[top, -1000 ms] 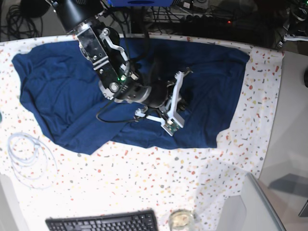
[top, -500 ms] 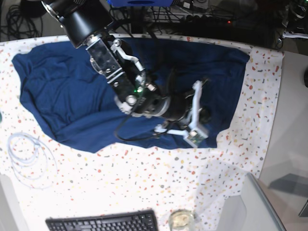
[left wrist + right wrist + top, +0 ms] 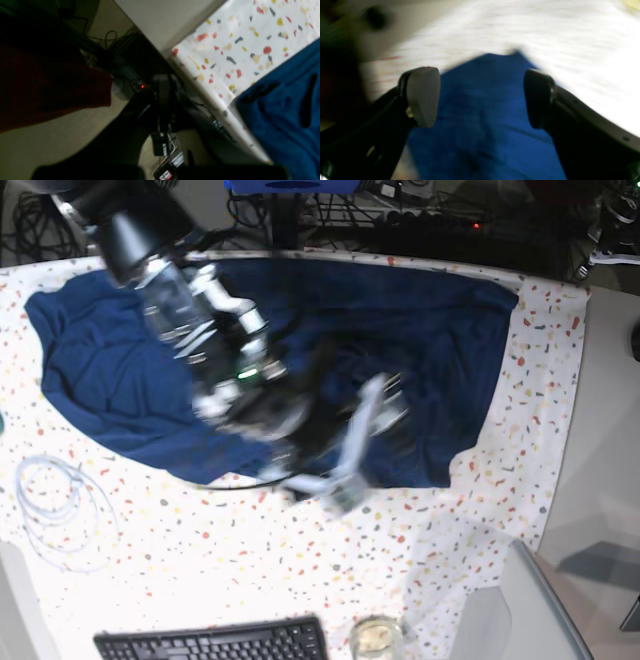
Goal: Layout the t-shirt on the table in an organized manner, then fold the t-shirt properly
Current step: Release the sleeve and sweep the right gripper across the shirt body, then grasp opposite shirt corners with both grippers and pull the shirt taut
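The dark navy t-shirt (image 3: 450, 350) lies spread across the back half of the speckled table (image 3: 250, 570), with some creases in the middle. My right gripper (image 3: 345, 465) is motion-blurred over the shirt's front hem. In the right wrist view the right gripper (image 3: 481, 97) is open, with blue t-shirt (image 3: 480, 120) fabric lying below the gap and nothing between its fingers (image 3: 422, 95). The left wrist view shows a corner of the t-shirt (image 3: 287, 120) at the table (image 3: 237, 37) edge. The left arm is only partly in the base view, at the far top-right edge.
A coiled white cable (image 3: 55, 500) lies at the front left. A black keyboard (image 3: 215, 642) and a small glass (image 3: 375, 635) sit at the front edge. A plain grey surface (image 3: 600, 480) borders the table on the right. Cables hang behind the table.
The right arm dragged the fabric toward the front right, then swung back to the left. Its gripper has opened and let the t-shirt go.
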Controlling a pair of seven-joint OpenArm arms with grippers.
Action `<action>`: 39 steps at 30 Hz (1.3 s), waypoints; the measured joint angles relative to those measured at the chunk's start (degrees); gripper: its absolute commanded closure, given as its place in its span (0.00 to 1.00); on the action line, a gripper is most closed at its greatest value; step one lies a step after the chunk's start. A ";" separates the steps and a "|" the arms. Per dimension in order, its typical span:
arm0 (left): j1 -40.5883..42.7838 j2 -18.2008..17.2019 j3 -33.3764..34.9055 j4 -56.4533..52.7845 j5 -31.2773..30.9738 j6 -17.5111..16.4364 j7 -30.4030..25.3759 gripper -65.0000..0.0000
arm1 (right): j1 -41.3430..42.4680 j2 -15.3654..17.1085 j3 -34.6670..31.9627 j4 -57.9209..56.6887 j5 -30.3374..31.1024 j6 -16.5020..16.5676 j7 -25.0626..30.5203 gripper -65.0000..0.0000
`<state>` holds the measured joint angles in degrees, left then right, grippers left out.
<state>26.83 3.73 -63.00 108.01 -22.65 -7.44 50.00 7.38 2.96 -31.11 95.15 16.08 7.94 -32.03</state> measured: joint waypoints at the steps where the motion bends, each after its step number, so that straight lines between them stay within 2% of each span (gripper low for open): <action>1: 0.02 -0.04 1.05 0.00 -0.11 0.02 -0.11 1.00 | -0.15 2.80 4.66 0.57 0.22 -0.07 -0.70 0.34; 3: -0.04 -0.24 4.13 0.00 -0.09 0.00 0.35 1.00 | -0.46 6.43 15.85 0.39 -1.07 -1.36 -4.39 0.38; 5: -1.29 0.07 6.82 -0.02 -0.15 -0.04 0.37 1.00 | -0.02 8.61 26.45 -2.86 -1.05 -0.72 -7.39 0.45; 7: -2.64 -0.04 9.42 -0.02 -0.07 -0.02 0.28 1.00 | 0.55 11.56 33.00 -7.58 -0.85 0.66 -9.73 0.60; 9: -3.78 -0.28 13.20 -0.02 0.13 0.15 0.11 1.00 | 0.20 17.11 34.01 -11.56 -0.98 7.76 -11.21 0.94; 10: -4.13 -0.31 15.96 -0.02 0.33 0.35 -0.13 1.00 | -0.33 19.63 34.03 -12.94 -0.46 10.82 -11.21 1.00; 11: -4.26 -0.37 19.26 -0.02 0.35 0.48 -0.31 1.00 | -0.92 21.24 34.23 -13.90 -0.76 11.89 -10.67 1.00; 12: -4.48 -0.28 23.28 -0.02 0.33 0.57 -0.04 1.00 | -1.46 22.34 34.56 -14.82 -1.29 13.25 -10.78 0.93; 13: -4.90 -0.13 28.06 -0.11 0.31 0.52 -0.11 1.00 | -2.40 22.99 34.64 -15.21 -1.53 13.79 -10.75 0.93; 15: -6.25 0.09 34.93 -0.68 -0.46 -0.24 -0.26 1.00 | -3.82 23.19 34.16 -16.11 -0.74 14.84 -10.12 0.98; 17: -8.07 0.20 38.16 -3.65 -0.59 -0.04 -0.81 1.00 | -3.91 22.43 33.64 -18.95 0.15 15.63 -9.84 1.00; 20: -10.84 0.98 37.79 -12.35 0.59 5.31 -1.01 1.00 | -0.83 20.96 31.65 -26.38 -1.18 15.02 -7.98 1.00; 22: -11.04 0.79 38.14 -16.87 0.98 6.01 -3.89 1.00 | 1.46 20.20 30.23 -30.58 -0.31 15.43 -4.92 1.00; 24: -11.17 0.87 38.49 -20.35 0.26 5.92 -9.42 1.00 | 3.21 19.91 29.14 -33.62 -0.07 15.39 -4.04 1.00; 26: -11.61 0.70 38.47 -23.71 0.13 5.84 -12.61 1.00 | 4.46 19.98 28.61 -36.52 -0.83 15.30 -3.76 1.00; 27: -11.58 0.28 38.49 -24.68 -0.13 5.62 -13.60 1.00 | 5.01 20.04 28.41 -37.97 -0.74 15.28 -3.41 1.00; 35: -10.93 -2.01 38.47 -29.42 -3.78 4.13 -20.20 1.00 | 12.79 21.31 28.37 -58.66 0.24 15.67 10.56 1.00; 39: -10.47 -2.12 38.34 -29.46 -3.72 4.04 -20.94 1.00 | 14.62 22.08 28.37 -63.76 -0.24 15.34 16.09 1.00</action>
<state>16.36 1.61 -24.67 78.54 -26.37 -3.40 29.06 22.00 25.04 -2.74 31.40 15.84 23.29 -15.94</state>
